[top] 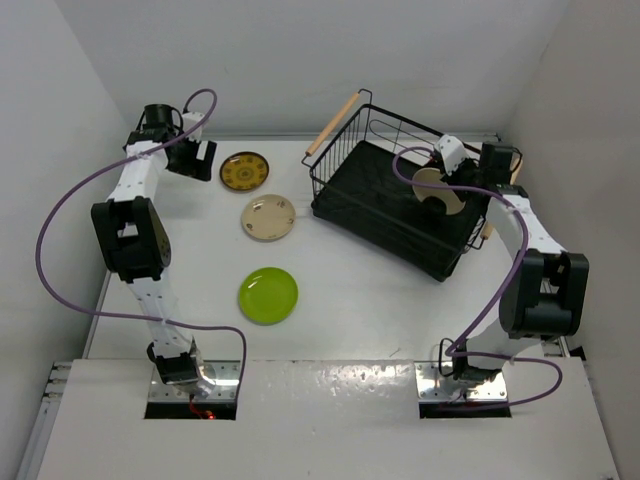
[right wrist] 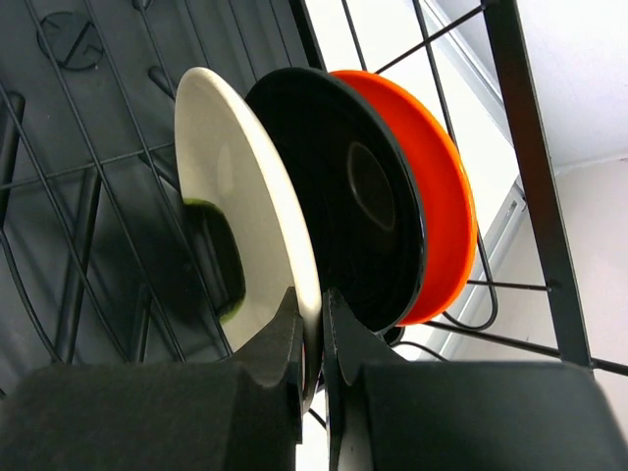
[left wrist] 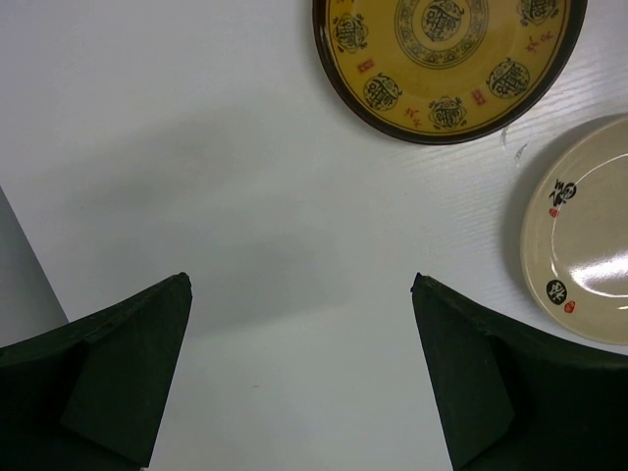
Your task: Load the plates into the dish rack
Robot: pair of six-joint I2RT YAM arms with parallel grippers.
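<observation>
My right gripper (right wrist: 314, 304) is shut on the rim of the cream plate with the dark patch (right wrist: 235, 206) and holds it on edge inside the dish rack (top: 370, 200). It stands next to the glossy black plate (right wrist: 339, 186) and the orange-red plate (right wrist: 446, 196). In the top view the cream plate (top: 433, 187) shows at the rack's right end under my right gripper (top: 447, 165). My left gripper (left wrist: 299, 285) is open and empty over bare table at the far left (top: 197, 158). The brown-gold plate (top: 244, 171), beige speckled plate (top: 268, 217) and lime green plate (top: 268, 295) lie flat on the table.
The rack has two light wooden handles (top: 333, 124). White walls close in the table at the back and both sides. In the left wrist view the brown-gold plate (left wrist: 446, 59) lies ahead and the beige plate (left wrist: 584, 255) to the right.
</observation>
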